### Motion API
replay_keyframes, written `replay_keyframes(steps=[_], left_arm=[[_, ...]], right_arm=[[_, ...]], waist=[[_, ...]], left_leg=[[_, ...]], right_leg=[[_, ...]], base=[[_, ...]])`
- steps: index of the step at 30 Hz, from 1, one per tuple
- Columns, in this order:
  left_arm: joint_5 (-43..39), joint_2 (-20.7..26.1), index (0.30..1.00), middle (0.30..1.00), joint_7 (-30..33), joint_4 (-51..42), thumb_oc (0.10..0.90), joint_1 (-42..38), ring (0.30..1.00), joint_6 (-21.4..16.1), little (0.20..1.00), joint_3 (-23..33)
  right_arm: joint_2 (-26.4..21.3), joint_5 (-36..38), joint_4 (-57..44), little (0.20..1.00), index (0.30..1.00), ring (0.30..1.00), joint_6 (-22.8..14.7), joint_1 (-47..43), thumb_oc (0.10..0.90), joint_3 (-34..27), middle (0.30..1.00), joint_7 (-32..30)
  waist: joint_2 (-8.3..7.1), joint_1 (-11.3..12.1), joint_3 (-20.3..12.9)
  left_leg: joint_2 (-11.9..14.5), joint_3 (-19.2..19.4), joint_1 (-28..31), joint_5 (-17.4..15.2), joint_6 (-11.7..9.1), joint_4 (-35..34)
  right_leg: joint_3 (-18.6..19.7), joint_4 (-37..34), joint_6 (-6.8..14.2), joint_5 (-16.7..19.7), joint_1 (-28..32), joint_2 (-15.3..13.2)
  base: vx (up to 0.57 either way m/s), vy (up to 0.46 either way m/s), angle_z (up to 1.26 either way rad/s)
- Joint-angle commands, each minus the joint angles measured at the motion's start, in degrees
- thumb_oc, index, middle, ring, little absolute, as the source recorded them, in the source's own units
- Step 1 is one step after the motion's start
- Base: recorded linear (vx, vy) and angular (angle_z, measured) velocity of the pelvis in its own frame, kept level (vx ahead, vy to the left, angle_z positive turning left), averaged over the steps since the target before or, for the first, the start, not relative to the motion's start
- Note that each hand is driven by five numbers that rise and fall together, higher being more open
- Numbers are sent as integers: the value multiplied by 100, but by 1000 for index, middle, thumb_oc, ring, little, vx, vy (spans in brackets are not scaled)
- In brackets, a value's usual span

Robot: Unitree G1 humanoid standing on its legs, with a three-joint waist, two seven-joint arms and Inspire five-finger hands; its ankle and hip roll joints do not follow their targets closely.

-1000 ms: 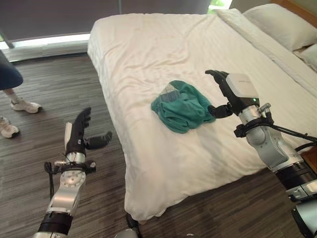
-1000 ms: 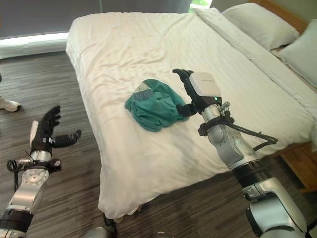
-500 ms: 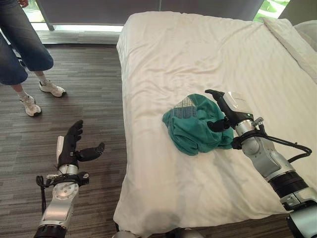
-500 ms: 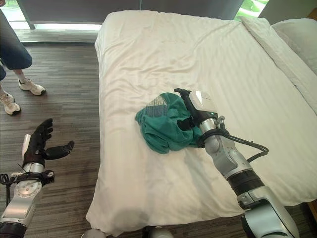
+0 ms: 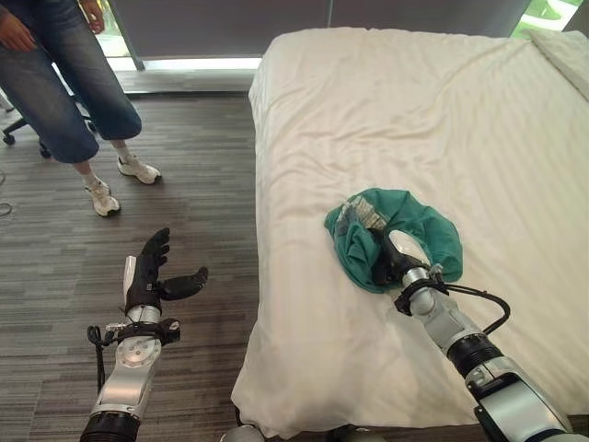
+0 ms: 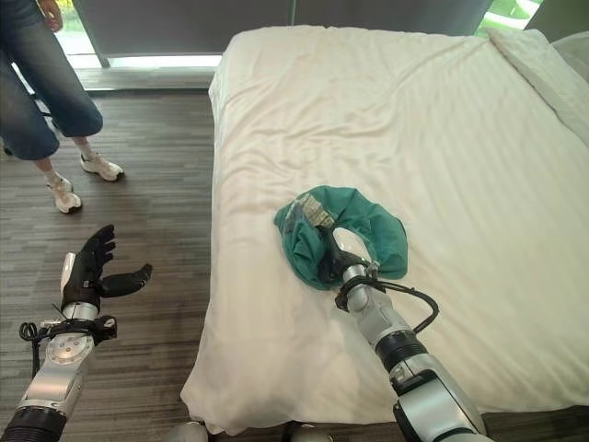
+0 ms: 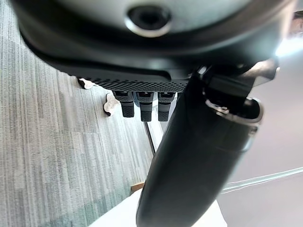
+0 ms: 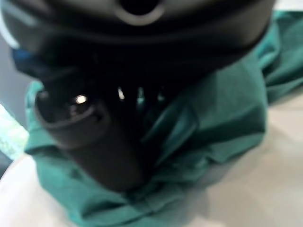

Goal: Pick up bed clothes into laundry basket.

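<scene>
Fingers of the right hand (image 5: 394,258) sink into a crumpled green garment (image 5: 416,229) near the white bed's (image 5: 442,120) edge, their grip hidden by cloth, while the left hand (image 5: 147,279) hovers open-fingered above the wood floor (image 5: 55,276).

arms silver-grey | left hand (image 5: 145,279) dark | right hand (image 5: 394,259) dark, white cover

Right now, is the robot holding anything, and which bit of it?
The right hand is pressed into the middle of the green cloth on the bed; a real grip cannot be told. The left hand holds nothing.
</scene>
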Motion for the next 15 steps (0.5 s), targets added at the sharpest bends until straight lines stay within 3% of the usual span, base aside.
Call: replay_keyframes(steps=[1,2,5,6,7,8,9,11,13,15], left_arm=[[-106,588,900,900,1,-346,800,-548,900,-659,900,57],[-185,607,900,900,44,-410,800,-639,900,-712,900,75],[-170,681,900,900,42,-429,800,-800,900,-730,900,56],[-219,859,900,900,-14,-505,800,-859,900,-759,900,122],[-251,942,900,900,-40,-573,800,-842,900,-774,900,172],[-252,936,900,900,-42,-575,800,-847,900,-772,900,168],[-223,996,900,900,-52,-680,800,-713,900,-784,900,319],[-190,1033,900,900,-34,-801,800,-564,900,-786,900,530],[-141,1035,900,900,-11,-892,800,-470,900,-744,900,711],[-88,1061,900,900,64,-970,800,-444,900,-695,900,849]], right_arm=[[-213,464,106,300,300,300,-34,-402,400,164,300,379],[-587,925,-214,300,300,300,-111,-507,400,-208,300,189],[-921,1281,-688,300,300,300,-194,-561,400,-547,300,-12],[-1707,1383,-1318,300,300,300,-252,-842,400,-839,300,-133],[-2183,1413,-1638,300,300,300,-292,-954,400,-985,300,-205],[-2194,1416,-1651,300,300,300,-285,-945,400,-994,300,-202],[-2842,1491,-2196,300,300,300,-378,-951,400,-1390,300,-398],[-3427,1726,-2772,300,300,300,-434,-622,400,-2172,300,-692],[-3674,1675,-3483,300,300,300,-500,38,400,-2951,300,-900],[-3620,1564,-4022,300,300,300,-548,667,400,-3707,300,-1132]], waist=[[-375,45,-190],[-434,-67,-223],[-497,-169,-274],[-589,-310,-334],[-648,-387,-357],[-643,-371,-353],[-732,-527,-420],[-836,-749,-503],[-867,-958,-552],[-834,-1136,-542]], left_leg=[[-147,214,-126,-330,-28,29],[-169,264,-96,-376,-7,29],[-196,338,-39,-447,25,29],[-210,417,-3,-490,28,29],[-214,472,21,-508,30,29],[-214,483,25,-511,31,29],[-221,631,92,-567,38,29],[-249,785,172,-633,32,29],[-239,868,213,-659,36,29],[-196,994,267,-690,76,29]], right_leg=[[51,32,463,-976,638,-445],[117,32,507,-917,612,-466],[213,32,550,-828,586,-502],[335,32,600,-677,545,-531],[419,32,623,-583,511,-528],[430,32,624,-579,508,-528],[606,32,679,-457,438,-526],[736,33,753,-249,390,-553],[793,71,777,-204,347,-548],[753,288,806,-154,228,-542]], base=[[-28,104,1],[-23,81,0],[-16,125,-9],[-7,153,-24],[-8,128,-22],[-1,138,-29],[15,148,-44],[23,159,-63],[-8,106,-66],[-42,112,-41]])
